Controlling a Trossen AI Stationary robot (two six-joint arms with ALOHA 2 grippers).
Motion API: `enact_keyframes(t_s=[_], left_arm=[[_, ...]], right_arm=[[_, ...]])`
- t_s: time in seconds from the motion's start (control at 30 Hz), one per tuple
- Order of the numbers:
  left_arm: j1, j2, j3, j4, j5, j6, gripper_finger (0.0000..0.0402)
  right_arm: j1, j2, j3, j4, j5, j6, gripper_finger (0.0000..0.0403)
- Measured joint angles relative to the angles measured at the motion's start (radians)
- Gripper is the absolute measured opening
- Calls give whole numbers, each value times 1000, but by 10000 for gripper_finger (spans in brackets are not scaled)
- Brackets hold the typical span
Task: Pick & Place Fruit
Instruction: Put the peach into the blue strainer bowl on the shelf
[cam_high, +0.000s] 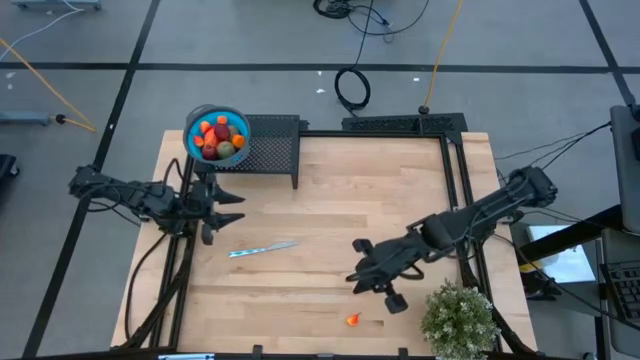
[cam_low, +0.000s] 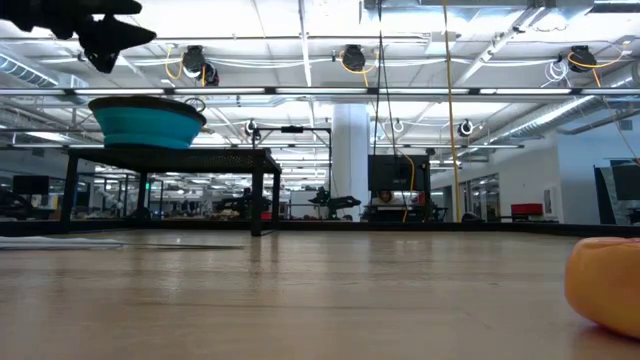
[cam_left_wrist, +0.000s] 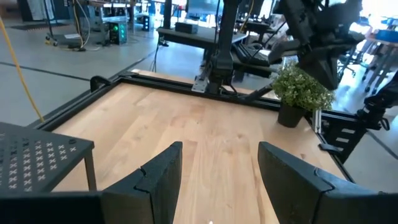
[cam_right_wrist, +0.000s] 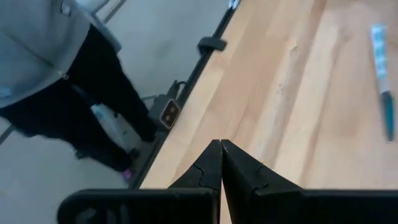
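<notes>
One small orange fruit (cam_high: 352, 320) lies on the wooden table near its near edge; it also shows close up in the low view (cam_low: 605, 285). Several more fruits, orange, red and brownish (cam_high: 220, 135), lie in the round blue bowl (cam_high: 192, 143), which stands on a black perforated stand (cam_high: 270, 150). My right gripper (cam_high: 356, 268) is shut and empty (cam_right_wrist: 221, 155), a little to the far side of the loose orange fruit. My left gripper (cam_high: 232, 205) is open and empty (cam_left_wrist: 217, 180), on the near side of the bowl and stand.
A slim silver knife (cam_high: 262, 248) lies on the table between the two grippers and shows in the right wrist view (cam_right_wrist: 382, 68). A potted plant (cam_high: 460, 320) stands at the near right corner. A person (cam_right_wrist: 62, 81) stands on the floor beside the table's edge.
</notes>
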Motion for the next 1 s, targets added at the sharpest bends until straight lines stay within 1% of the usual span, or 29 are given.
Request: enact_keyframes(t_s=[0.2,0.3,0.47,0.67,0.9,1.0], left_arm=[[0,-87,-46,-2,4,5,211],[0,-111,-58,-2,20,23,211],[0,-117,-72,-9,63,24,211],[0,-116,-74,-24,64,-13,211],[0,-116,-74,-23,123,-25,211],[0,-116,-74,-23,127,-26,211]], right_arm=[[3,73,17,0,-93,3,0],[3,102,17,0,-103,3,0],[2,154,17,14,-166,1,0],[3,199,17,14,-226,-35,0],[2,192,16,18,-230,-42,0],[2,188,16,53,-231,-42,0]])
